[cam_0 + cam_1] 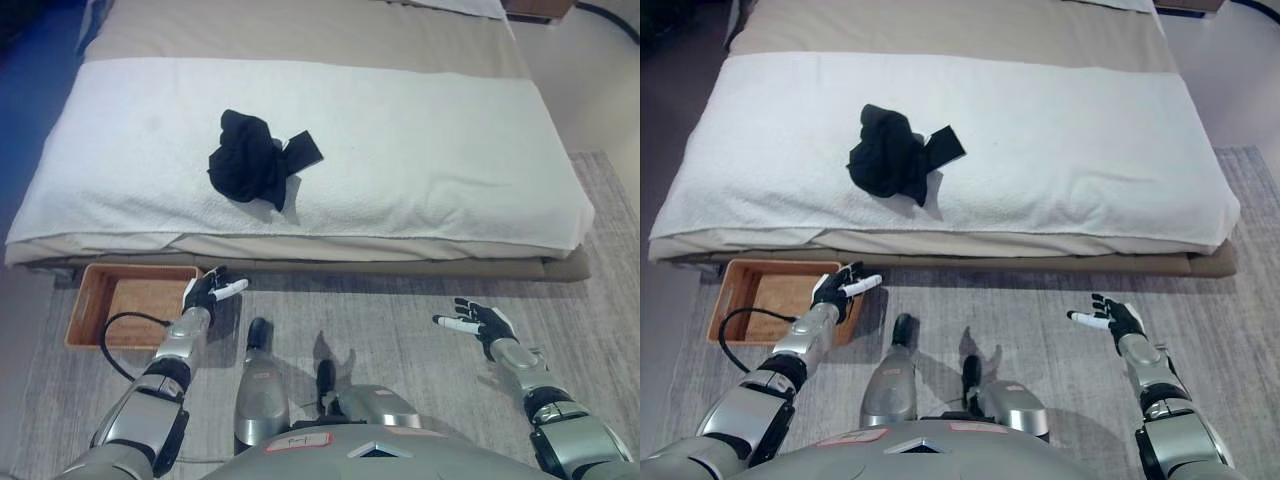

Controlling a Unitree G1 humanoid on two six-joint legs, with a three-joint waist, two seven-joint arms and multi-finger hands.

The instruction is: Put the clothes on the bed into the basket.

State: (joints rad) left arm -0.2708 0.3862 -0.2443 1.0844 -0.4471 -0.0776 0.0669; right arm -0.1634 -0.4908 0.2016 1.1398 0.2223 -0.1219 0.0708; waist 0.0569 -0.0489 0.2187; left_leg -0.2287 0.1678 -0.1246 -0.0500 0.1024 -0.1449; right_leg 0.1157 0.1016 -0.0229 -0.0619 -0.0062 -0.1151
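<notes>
Across the upper part of your view runs the bed [420, 140], low to the floor, with a white cover [150, 150] spread over its near part and a beige sheet [300, 30] showing beyond it. On that white cover, a little left of the middle, you have the black clothes [255, 160] lying in one crumpled heap, with one flat corner of cloth sticking out to the right.

Below the bed edge, on the grey rug [400, 310], sits the basket [90, 300], a shallow brown woven tray at the bed's lower left, just beside the mattress side.

Your left hand [210, 292] hangs over the right rim of the basket, fingers spread and relaxed, grasping nothing. The clothes lie well above it in the view, up on the bed and slightly to its right, clearly apart from it.

Your right hand [478, 322] is out over the rug on the right side, fingers loosely extended and pointing left, also holding nothing. From that hand the clothes lie far up and to the left, with the bed edge between them.

Neither hand touches the cloth or the bed. At the far top right you see pale floor [590, 80] beside the bed.
</notes>
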